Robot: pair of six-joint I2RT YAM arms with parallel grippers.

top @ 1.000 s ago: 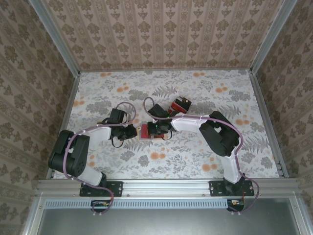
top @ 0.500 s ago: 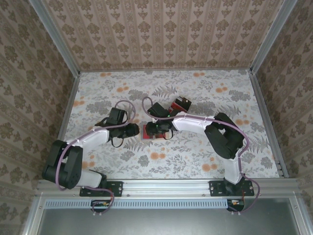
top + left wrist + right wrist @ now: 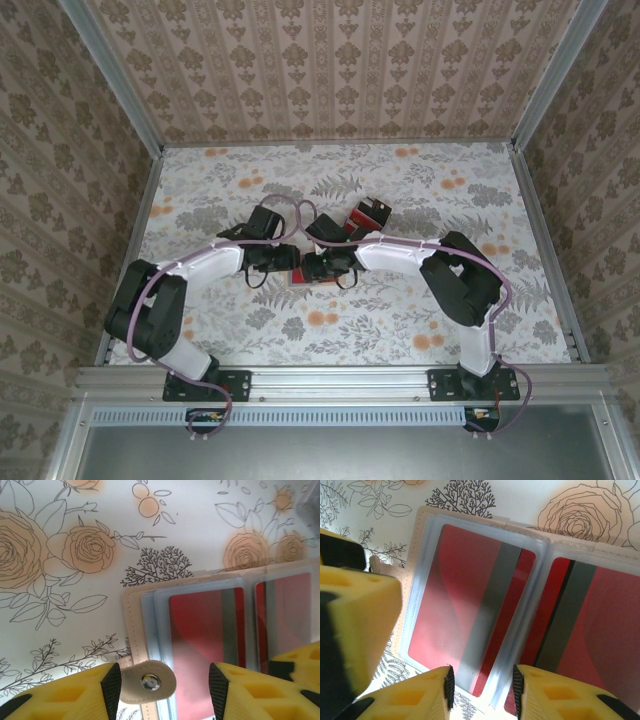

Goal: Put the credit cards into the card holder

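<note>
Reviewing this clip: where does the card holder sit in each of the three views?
Top external: card holder is small, just left of and below picture centre.
Left wrist: holder lies open across the lower right, tan edge at its left.
Right wrist: holder lies open across most of the picture.
Shared landmark: red, grey-striped credit cards in its clear sleeves.

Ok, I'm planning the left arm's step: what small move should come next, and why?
Probably close the left gripper on the round snap tab of the flat tan leather-like card holder: its open yellow fingers straddle that tab, and gripping it should steady the open holder.
</note>
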